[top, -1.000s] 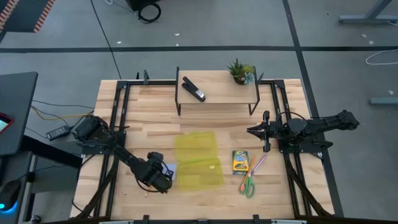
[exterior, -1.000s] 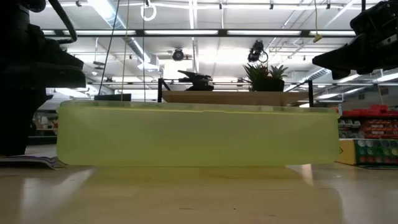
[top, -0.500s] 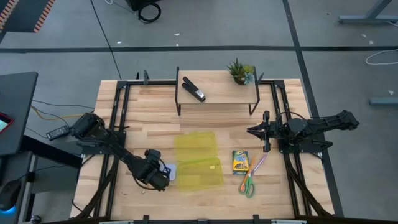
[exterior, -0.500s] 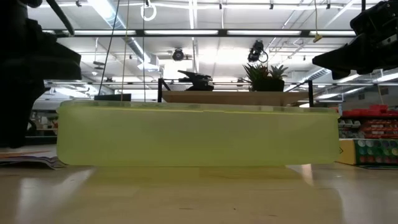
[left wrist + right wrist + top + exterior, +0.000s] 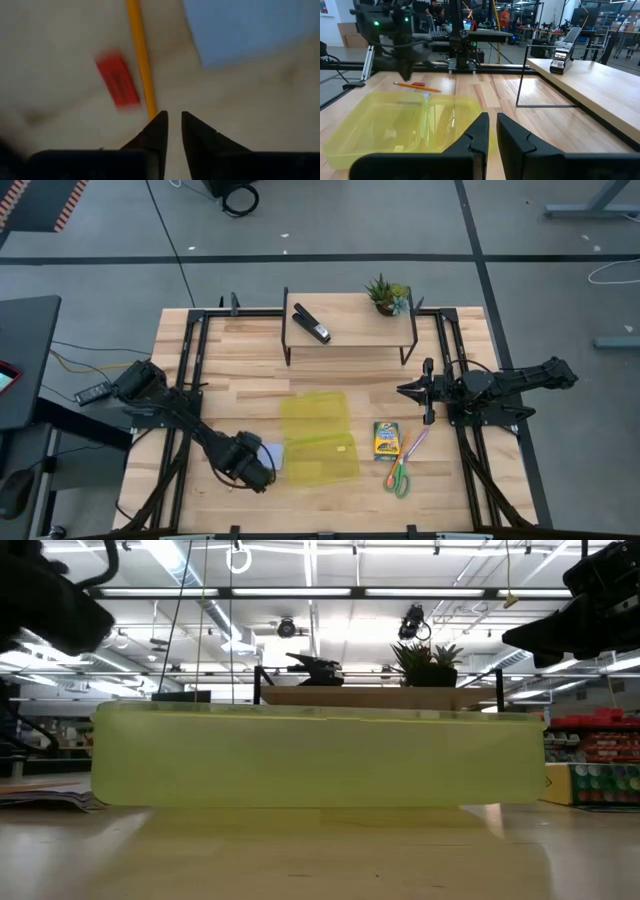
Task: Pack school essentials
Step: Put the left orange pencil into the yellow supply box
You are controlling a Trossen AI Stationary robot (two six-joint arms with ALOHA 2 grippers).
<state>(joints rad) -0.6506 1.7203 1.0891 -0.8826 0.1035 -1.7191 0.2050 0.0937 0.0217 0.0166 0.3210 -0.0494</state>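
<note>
Wooden table (image 5: 240,370): left gripper (image 5: 171,119), fingers nearly closed and empty, hangs over orange pencil (image 5: 140,55) beside red eraser (image 5: 117,80); right gripper (image 5: 491,119), likewise narrow, waits apart.

an open plastic case (image 5: 319,437) is set mid-table (image 5: 250,350). the crayon box (image 5: 386,440), pen (image 5: 414,443) and scissors (image 5: 398,476) are laid toward the right edge, the notepad (image 5: 270,454) just left. a stapler (image 5: 311,323) is placed on the rear shelf (image 5: 350,330).
</note>
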